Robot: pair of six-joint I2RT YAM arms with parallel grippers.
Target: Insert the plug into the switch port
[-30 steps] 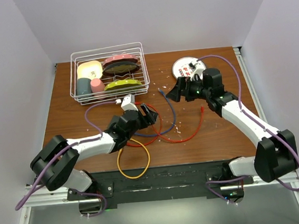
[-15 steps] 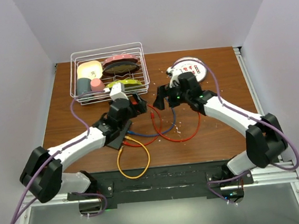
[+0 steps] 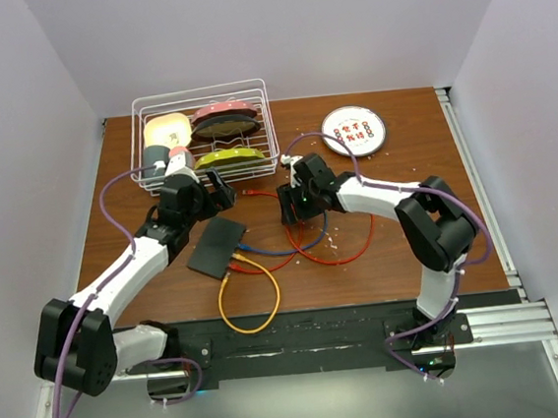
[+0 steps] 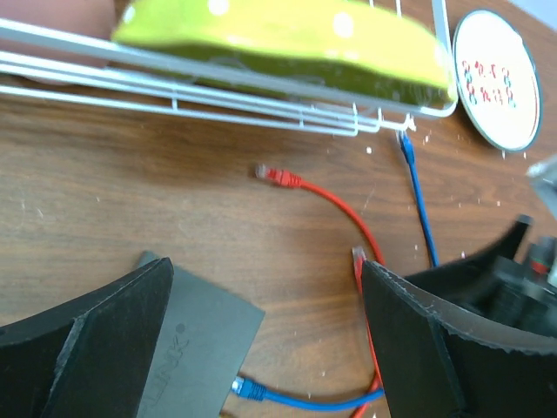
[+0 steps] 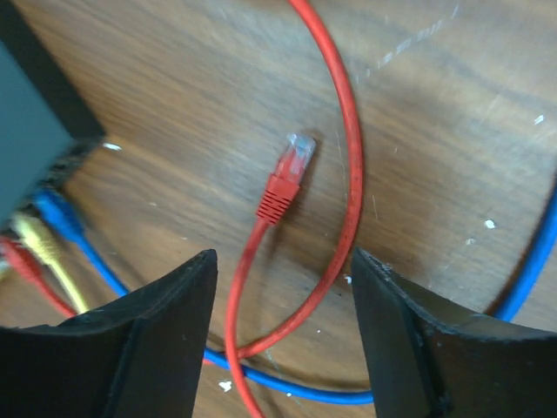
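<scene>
The switch (image 3: 213,247) is a flat black box lying left of centre on the table. It also shows in the left wrist view (image 4: 191,344) and in the right wrist view (image 5: 26,131). Blue (image 5: 54,216), yellow and red plugs sit at its edge. A loose red plug (image 5: 287,174) lies on the wood just ahead of my open right gripper (image 5: 283,257), which hovers right of the switch (image 3: 291,206). A second loose red plug (image 4: 278,177) lies nearer the basket. My left gripper (image 4: 265,270) is open and empty, above the switch's far side (image 3: 215,190).
A white wire basket (image 3: 198,91) with dishes stands at the back left, close to my left gripper. A round white disc (image 3: 352,130) with red marks lies at the back right. Red (image 3: 357,251), blue and yellow (image 3: 260,319) cables loop across the middle and front.
My left gripper has swung back left toward the basket, uncovering the switch. My right gripper has moved left and down from the disc to over the loose red plug.
</scene>
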